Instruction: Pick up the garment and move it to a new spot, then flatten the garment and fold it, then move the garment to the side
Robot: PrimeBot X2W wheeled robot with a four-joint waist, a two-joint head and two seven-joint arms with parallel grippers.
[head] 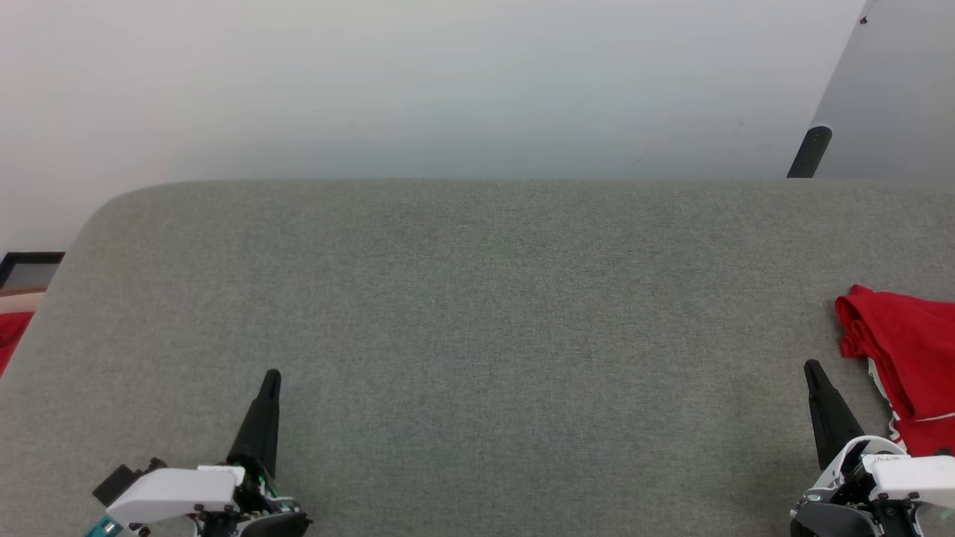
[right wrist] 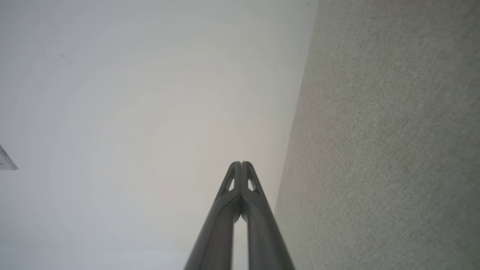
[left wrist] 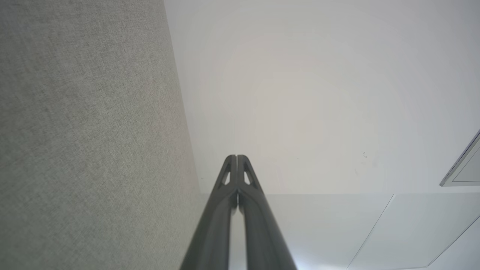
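Far left, a red cloth scrap [head: 10, 335] pokes in at the frame's edge, off the table; the risk is mistaking it for the target, since the colour matches.

Next along, the left gripper [head: 271, 377] hovers low over the grey table [head: 477, 298], fingers pressed together with nothing between them. The left wrist view confirms it: the left gripper [left wrist: 237, 157] is clenched tip to tip, the table's cloth surface [left wrist: 82, 131] beside it.

Across the wide bare middle sits the right gripper [head: 812, 367], also clamped shut and empty. The right wrist view shows the same pinched fingers [right wrist: 241, 164] alongside the table's cloth [right wrist: 393, 131].

And there's the garment [head: 906, 350], a red heap with a sliver of white trim at the table's right end, just beside the right gripper's wrist. I'd say the trouble starts here: the jaws must open before any grab, and a pinch on one loose fold could lift a single layer and leave the rest dragging. So near the edge, a nudge might tip it off the table.

Hard to read: the garment runs out of the picture on the right, so its full shape, layering and any number stay unseen. The gripper's housing covers its lower corner. I can't tell whether it is folded or just bunched.
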